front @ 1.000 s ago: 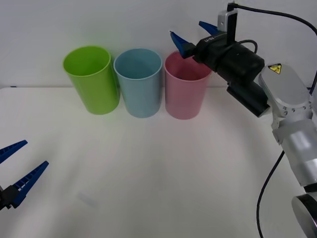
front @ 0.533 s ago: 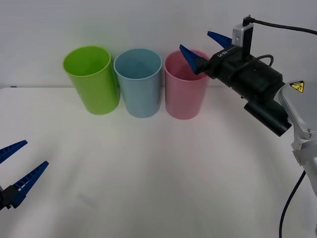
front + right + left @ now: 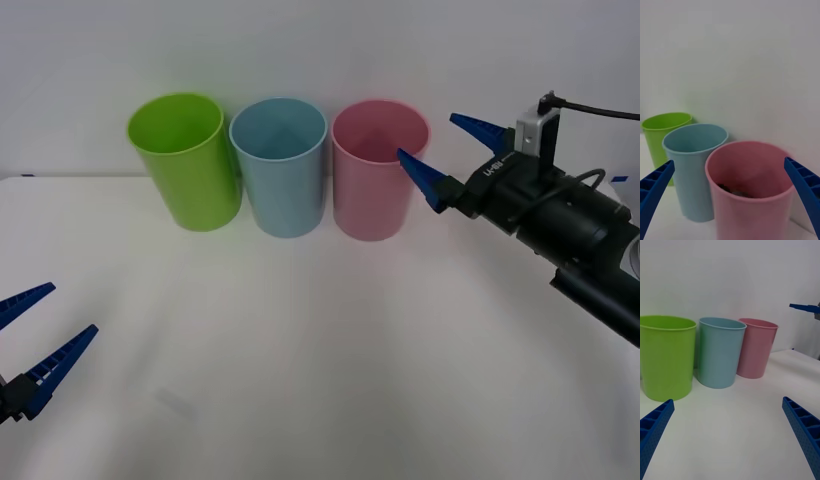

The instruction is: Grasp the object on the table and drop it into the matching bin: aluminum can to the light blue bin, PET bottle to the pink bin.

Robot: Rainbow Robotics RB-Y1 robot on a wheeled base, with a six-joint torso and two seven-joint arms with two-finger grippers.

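Two tools released: right tool (image 3: 445, 153) right of pink bin (image 3: 375, 190), PET bottle (image 3: 735, 191) inside; left tool (image 3: 28, 340) lower left.

A lime green cup (image 3: 184, 158) stands upright at the left end of the row of three, just beside its neighbour, mouth open. Behind it rises a plain white wall (image 3: 300, 50). A black cable (image 3: 600, 110) arcs at the right.

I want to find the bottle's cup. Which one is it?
Look at the back of the white table, where three tall cups stand in a row. It's the pink cup, nearest the right gripper; the others are blue and green.
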